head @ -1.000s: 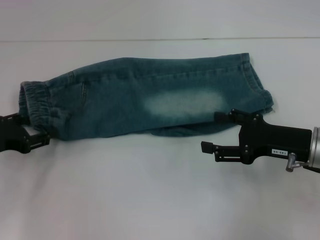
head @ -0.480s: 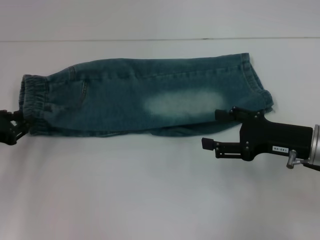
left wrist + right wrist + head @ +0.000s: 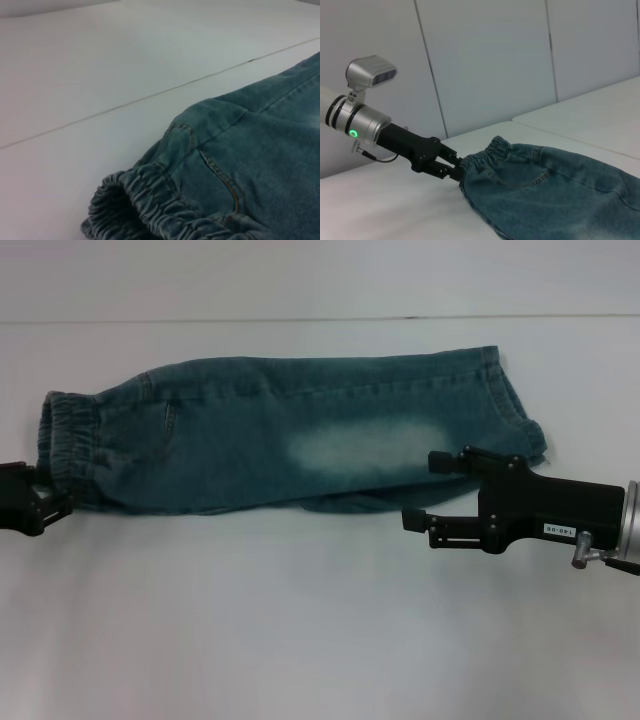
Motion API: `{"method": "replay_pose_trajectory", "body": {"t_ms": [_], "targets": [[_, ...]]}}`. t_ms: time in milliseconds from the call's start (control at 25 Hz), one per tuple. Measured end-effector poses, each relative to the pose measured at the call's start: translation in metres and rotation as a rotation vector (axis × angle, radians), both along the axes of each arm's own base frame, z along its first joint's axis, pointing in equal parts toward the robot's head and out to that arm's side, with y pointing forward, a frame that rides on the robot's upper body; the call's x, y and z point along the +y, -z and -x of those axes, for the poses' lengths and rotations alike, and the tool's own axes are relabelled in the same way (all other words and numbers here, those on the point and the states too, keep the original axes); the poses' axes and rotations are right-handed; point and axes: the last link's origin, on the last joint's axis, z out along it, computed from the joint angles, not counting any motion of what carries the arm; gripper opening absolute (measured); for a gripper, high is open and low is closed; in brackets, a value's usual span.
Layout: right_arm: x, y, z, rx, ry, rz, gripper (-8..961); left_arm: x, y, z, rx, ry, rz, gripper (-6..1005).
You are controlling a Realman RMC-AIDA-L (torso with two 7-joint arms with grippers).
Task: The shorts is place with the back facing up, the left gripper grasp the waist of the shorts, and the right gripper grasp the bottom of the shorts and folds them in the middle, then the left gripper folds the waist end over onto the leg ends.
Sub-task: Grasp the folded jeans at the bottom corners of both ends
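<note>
A white table [image 3: 300, 640] carries a pair of blue denim shorts [image 3: 290, 440], which lie flat across its middle, already folded lengthwise so that one leg sits on the other. The elastic waist [image 3: 65, 445] points toward the robot's left and the leg ends [image 3: 515, 410] toward its right, with a pale faded patch [image 3: 365, 445] on the upper layer near the leg half. A thin seam line [image 3: 300, 319] crosses the table just beyond the far edge of the cloth. The right gripper [image 3: 425, 490] reaches in from the right edge of the head view, its black body level with the near edge of the shorts; its two fingers stand well apart, the far one lying over the near hem by the leg ends and the near one over bare table, with nothing pinched between them. The left gripper [image 3: 50, 505] sits at the left edge of the head view, at the near corner of the waistband. The right wrist view shows it more plainly: the left gripper [image 3: 455, 170] has its narrow black fingers still partly open at the gathered edge of the waist [image 3: 485, 155], not yet nipping the cloth there. The left wrist view shows only the ruffled waistband opening [image 3: 130, 205] and a stitched pocket seam [image 3: 220, 175].
</note>
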Motion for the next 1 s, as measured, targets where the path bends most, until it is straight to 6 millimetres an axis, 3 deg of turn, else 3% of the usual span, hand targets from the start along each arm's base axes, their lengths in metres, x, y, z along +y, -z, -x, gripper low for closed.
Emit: {"method": "replay_pose_trajectory", "body": {"t_ms": [480,1000], "targets": [[0.000,0.001,0.002,0.006,0.000,0.004,945,0.004,0.007,-0.002,0.048,0.010,0.037,414],[0.002,0.000,0.002,0.006,0.002,-0.006,944,0.005,0.011,0.001,0.069,-0.026,0.070,64]]}}
